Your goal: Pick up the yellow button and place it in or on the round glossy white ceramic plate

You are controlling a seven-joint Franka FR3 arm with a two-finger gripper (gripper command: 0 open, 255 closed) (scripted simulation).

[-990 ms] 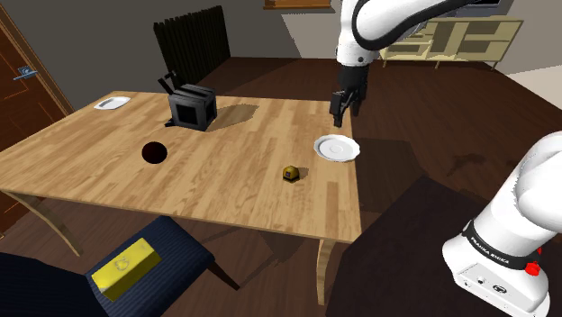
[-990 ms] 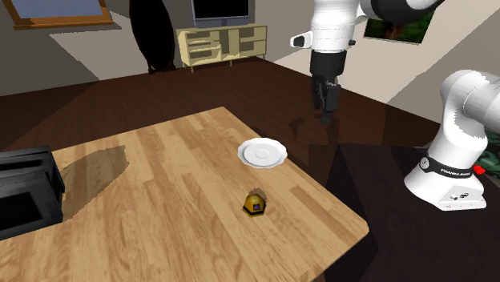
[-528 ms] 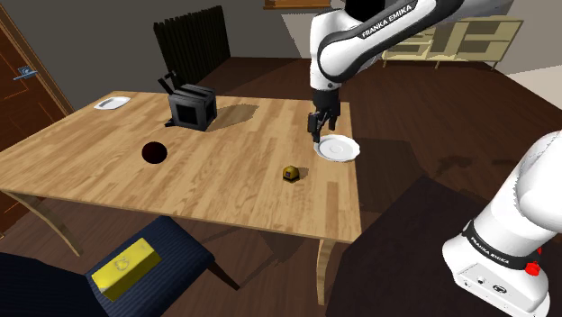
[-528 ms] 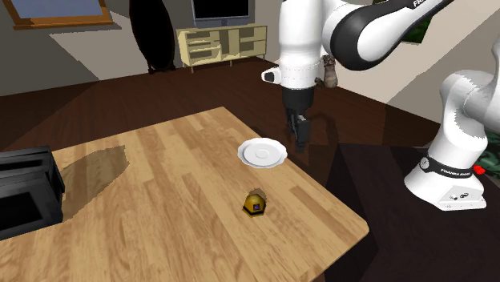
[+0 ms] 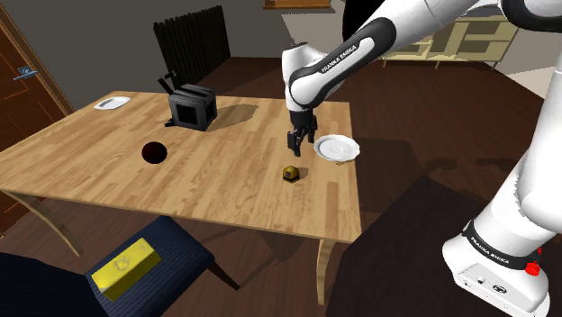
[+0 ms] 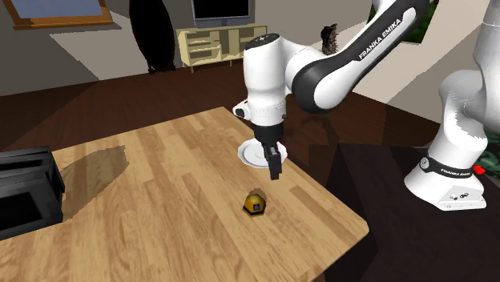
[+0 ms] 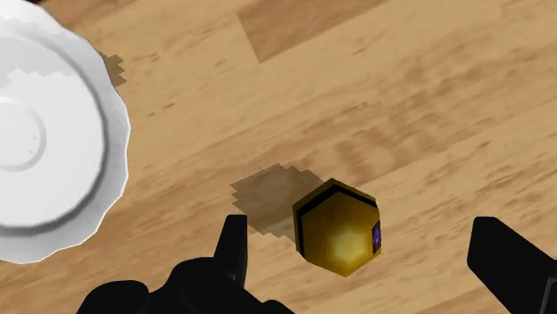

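- The end effector (image 5: 294, 149) is held wide open with nothing gripped, hanging well above the surface (image 5: 207, 171).
- In the wrist view the yellow button (image 7: 337, 227) is seen between the two fingers (image 7: 234, 254), touched by neither and lying a bit nearer the one on the plate side. If a straight drop is made from here, the button will probably be left untouched until the fingers close, when the nearer one will reach it first.
- The button looks six-sided, domed and low. If it's caught on corners rather than flats, it could be twisted or squirted out. If the pinch is made too high, only the dome is grabbed and a slip can be expected.
- To get low enough, the tips have to be brought almost onto the wood, so they could easily be jammed into it.
- The white plate (image 7: 112, 152) is near the button but apart from it. A knocked button could be sent against the rim, or the plate could be clipped and slid by the finger on that side.
- The surface edge isn't far beyond the plate in the shoulder view, so a bumped plate could end up pushed toward it.
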